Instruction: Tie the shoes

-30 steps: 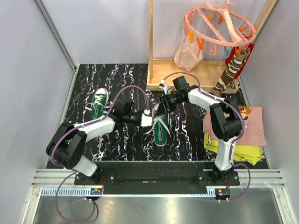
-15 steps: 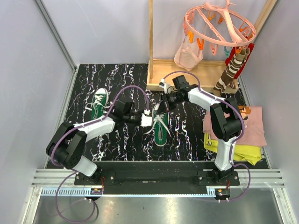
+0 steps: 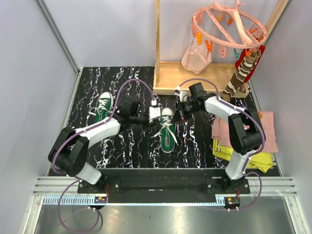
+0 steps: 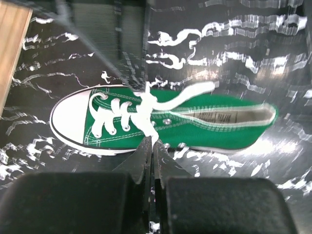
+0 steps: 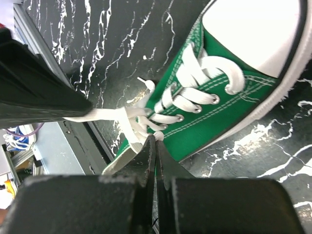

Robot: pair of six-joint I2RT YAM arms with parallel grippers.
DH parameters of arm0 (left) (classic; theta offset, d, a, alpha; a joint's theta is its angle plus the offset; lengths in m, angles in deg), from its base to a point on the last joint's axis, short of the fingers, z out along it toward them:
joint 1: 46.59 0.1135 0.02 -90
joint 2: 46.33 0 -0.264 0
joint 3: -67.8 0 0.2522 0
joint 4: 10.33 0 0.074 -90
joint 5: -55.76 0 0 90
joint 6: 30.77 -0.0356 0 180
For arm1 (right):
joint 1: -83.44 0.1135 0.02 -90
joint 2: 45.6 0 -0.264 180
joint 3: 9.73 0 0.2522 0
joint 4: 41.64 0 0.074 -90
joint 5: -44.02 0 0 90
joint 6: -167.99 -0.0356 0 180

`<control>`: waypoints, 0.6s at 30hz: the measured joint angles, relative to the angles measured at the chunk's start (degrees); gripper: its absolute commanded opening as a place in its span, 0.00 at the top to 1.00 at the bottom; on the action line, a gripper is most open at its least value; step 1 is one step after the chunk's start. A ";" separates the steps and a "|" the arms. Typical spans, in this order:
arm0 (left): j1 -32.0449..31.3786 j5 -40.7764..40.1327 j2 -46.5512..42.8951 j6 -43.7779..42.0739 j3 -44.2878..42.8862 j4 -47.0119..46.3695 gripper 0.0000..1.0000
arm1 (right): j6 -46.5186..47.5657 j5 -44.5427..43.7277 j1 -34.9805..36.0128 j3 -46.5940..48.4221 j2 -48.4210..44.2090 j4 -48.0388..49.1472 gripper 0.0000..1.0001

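One green shoe [image 3: 169, 134] lies mid-table, white toe cap pointing away from the arm bases. My left gripper [image 3: 161, 116] and right gripper [image 3: 178, 116] flank its laced front. In the left wrist view the shoe [image 4: 209, 129] lies sideways, and my left gripper [image 4: 151, 141] is shut on a white lace [image 4: 146, 109] at the eyelets. In the right wrist view my right gripper [image 5: 155, 138] is shut on a lace beside the shoe [image 5: 229, 117]. A lace strand [image 5: 112, 114] runs taut to the left gripper's dark finger [image 5: 39, 92]. The other shoe [image 3: 103, 108] lies far left, apart from both grippers.
A wooden rack base [image 3: 195, 78] stands just behind the shoe, with a pink clip hanger [image 3: 229, 24] and striped socks [image 3: 241, 73] above it. Folded pink cloth [image 3: 256, 129] and yellow cloth [image 3: 251, 160] lie at the right edge.
The right gripper shut on a lace and drew away to the right. The left gripper moved up toward the shoe's toe, keeping its lace. The toe cap now shows between them.
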 measured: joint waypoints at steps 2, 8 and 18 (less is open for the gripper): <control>0.11 -0.52 0.17 4.92 -1.20 0.42 1.00 | 0.22 -0.26 -0.28 -0.22 -0.04 0.00 1.00; 0.98 -1.18 2.36 17.81 -3.87 2.08 1.00 | 1.20 -1.14 -1.09 -0.33 -0.04 0.04 1.00; 5.92 -2.60 7.74 37.05 -6.67 5.29 1.00 | 3.89 -2.05 -1.90 -3.82 -1.27 0.22 1.00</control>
